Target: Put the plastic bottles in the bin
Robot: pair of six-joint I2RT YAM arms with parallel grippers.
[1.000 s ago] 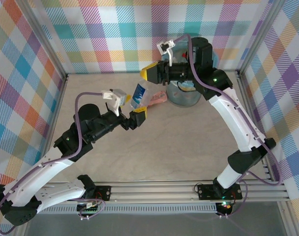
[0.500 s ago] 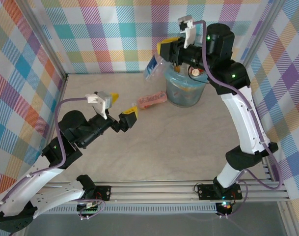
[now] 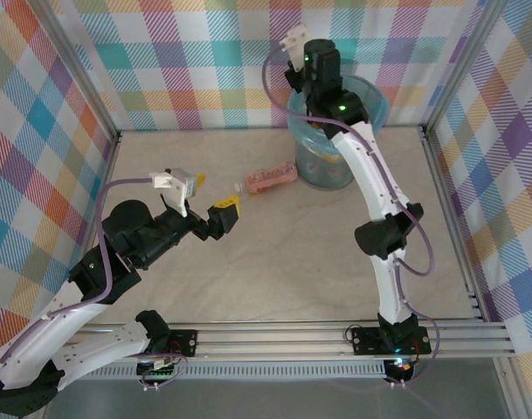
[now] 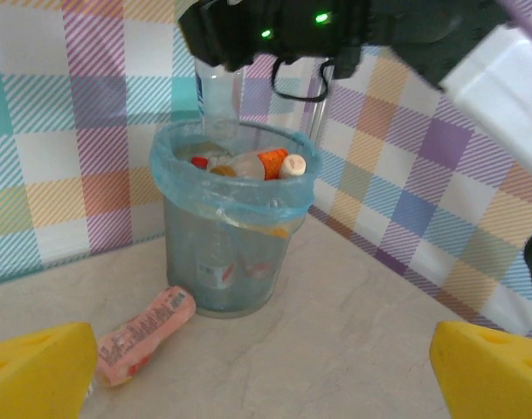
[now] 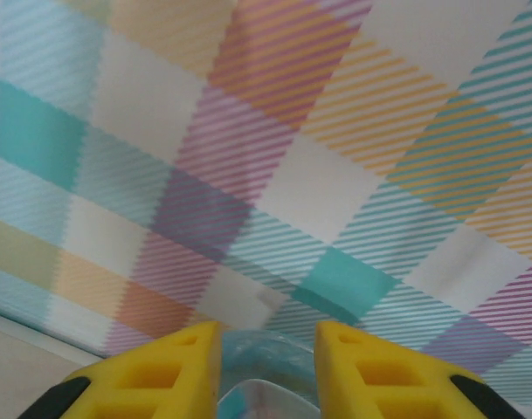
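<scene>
Right pincer around mostly cropped bottle

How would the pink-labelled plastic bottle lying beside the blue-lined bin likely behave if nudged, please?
The pink-labelled plastic bottle lies on its side on the smooth table, so it would probably roll or skid. Small and plastic, it is likely light.

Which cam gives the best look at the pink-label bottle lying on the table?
Left wrist. The pink-label bottle lies on its side, large and near, beside the bin, with its label print visible. Top external shows the pink-label bottle small but whole, left of the bin.
</scene>
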